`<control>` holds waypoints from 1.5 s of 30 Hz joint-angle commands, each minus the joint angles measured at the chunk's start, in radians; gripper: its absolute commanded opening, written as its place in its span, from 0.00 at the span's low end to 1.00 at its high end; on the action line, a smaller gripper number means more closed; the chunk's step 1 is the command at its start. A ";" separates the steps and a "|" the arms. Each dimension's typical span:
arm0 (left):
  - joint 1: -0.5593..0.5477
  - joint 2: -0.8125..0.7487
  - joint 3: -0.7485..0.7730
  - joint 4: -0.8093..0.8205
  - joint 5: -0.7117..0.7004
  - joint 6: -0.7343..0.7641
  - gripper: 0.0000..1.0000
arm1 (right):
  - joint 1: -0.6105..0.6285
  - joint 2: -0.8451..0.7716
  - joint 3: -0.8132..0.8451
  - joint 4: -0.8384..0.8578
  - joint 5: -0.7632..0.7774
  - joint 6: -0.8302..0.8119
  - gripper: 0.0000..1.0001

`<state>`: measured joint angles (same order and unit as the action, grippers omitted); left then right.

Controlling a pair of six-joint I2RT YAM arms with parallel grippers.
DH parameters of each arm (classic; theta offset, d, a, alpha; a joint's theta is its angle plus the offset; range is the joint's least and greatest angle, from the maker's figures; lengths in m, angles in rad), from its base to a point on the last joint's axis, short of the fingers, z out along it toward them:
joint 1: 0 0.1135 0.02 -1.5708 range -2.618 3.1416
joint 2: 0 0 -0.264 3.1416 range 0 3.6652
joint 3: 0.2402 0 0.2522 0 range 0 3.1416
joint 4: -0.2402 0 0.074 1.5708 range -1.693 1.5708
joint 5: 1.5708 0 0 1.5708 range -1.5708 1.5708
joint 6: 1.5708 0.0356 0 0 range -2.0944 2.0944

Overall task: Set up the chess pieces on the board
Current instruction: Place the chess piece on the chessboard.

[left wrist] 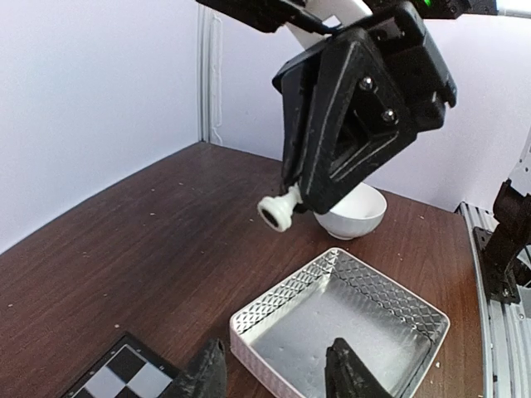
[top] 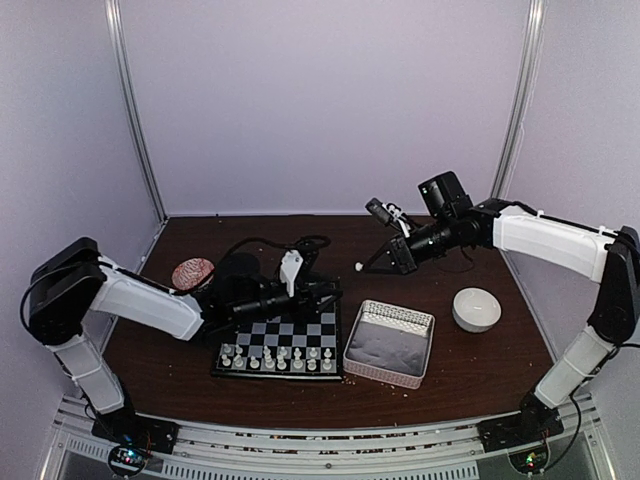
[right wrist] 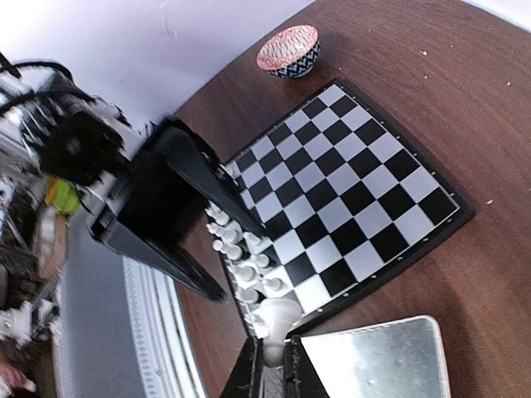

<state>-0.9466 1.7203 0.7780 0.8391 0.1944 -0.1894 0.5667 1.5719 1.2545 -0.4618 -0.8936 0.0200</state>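
Observation:
The board (top: 283, 338) lies in front of the left arm. Two rows of white chess pieces (top: 277, 358) stand along its near edge. My right gripper (top: 370, 265) hangs in the air beyond the board and is shut on one white chess piece (top: 358, 267). In the right wrist view that piece (right wrist: 278, 319) sticks out from between the fingers (right wrist: 259, 373), above the board's (right wrist: 348, 199) corner and the standing chess pieces (right wrist: 236, 249). My left gripper (top: 322, 293) hovers over the board's far right part, open and empty. In its own view the left gripper (left wrist: 276, 348) has its jaws apart, with nothing between them.
A silver patterned tray (top: 390, 343) sits right of the board, seen close in the left wrist view as the tray (left wrist: 332, 323). A white bowl (top: 476, 308) stands further right. A red patterned bowl (top: 193, 272) is at the back left. Pale crumbs dot the table.

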 commanded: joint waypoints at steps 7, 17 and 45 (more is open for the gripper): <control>0.144 -0.542 -0.037 -0.744 -0.407 -0.028 0.49 | 0.232 0.183 0.396 -0.427 0.378 -0.341 0.05; 0.372 -0.793 -0.120 -1.255 -0.435 -0.396 0.36 | 0.440 0.489 0.749 -0.599 0.531 -0.411 0.05; 0.577 -0.354 -0.314 -0.882 0.056 -0.486 0.00 | 0.515 0.671 0.964 -0.706 0.664 -0.439 0.06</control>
<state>-0.3782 1.3380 0.4862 -0.1375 0.1860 -0.6655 1.0729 2.2658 2.2475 -1.1526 -0.2558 -0.4160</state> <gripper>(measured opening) 0.002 0.060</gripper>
